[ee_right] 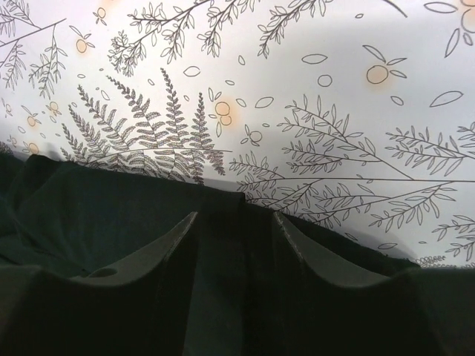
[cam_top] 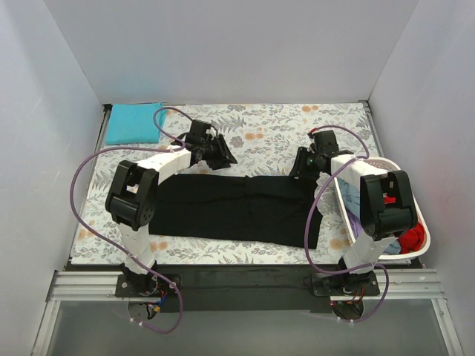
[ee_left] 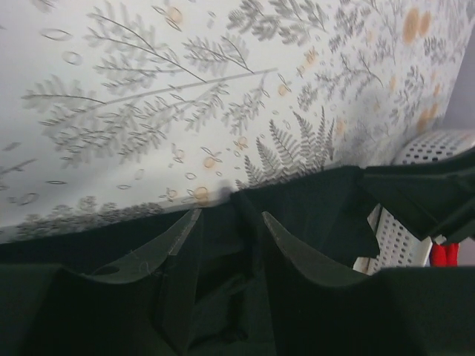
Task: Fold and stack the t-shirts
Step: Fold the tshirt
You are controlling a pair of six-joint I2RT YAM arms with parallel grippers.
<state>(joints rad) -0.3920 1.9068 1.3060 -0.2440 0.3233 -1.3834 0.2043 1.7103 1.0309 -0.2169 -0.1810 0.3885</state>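
Floral cover (cam_top: pixel 274 126) w/ black t-shirt (cam_top: pixel 237 208); L gripper (ee_left: pixel 231 215), R gripper (ee_right: pixel 235 215) both spread at its edge.

- You have a white counter covering printed with grey ferns and orange blossoms (cam_top: pixel 260 126), lying flat.
- On your right, a white perforated plastic laundry basket (ee_left: pixel 438 144) sits on it.
- Plain white wall panels (cam_top: pixel 237 44) enclose three sides.

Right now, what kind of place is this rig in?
Likely a lab test cell staged for laundry folding: white panels box in a floral-covered table, with a laundry basket and black t-shirt.
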